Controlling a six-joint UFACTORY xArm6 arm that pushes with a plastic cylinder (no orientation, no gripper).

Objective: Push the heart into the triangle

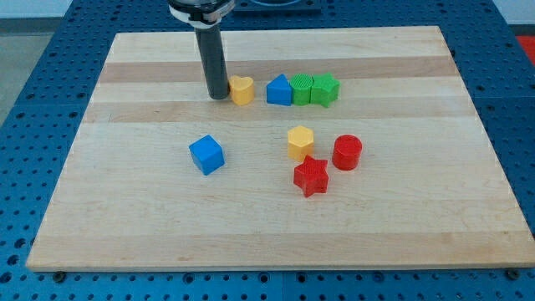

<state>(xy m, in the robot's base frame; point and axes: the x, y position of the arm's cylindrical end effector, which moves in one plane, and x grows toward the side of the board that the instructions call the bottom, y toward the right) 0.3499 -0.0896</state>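
- The tip (219, 95) is placed just at the view's left of the yellow heart (242, 89), touching it or almost touching it.
- A narrow gap is seen between the yellow heart and the blue triangle (279, 90) at its right.
- The blue triangle is pressed against a green block (302, 89), and a second green block (324, 89) follows in the same row.
- Wide free room is left on the wooden board (125, 209) at the view's left and bottom.
- A blue cube (206, 155) lies alone; a yellow hexagon (300, 142), a red cylinder (347, 152) and a red star (311, 176) are grouped near the middle.
- The board is of pale wood in strips, laid on a blue perforated table (25, 67).
- No jaws are carried by the rod, so nothing can be told about them.
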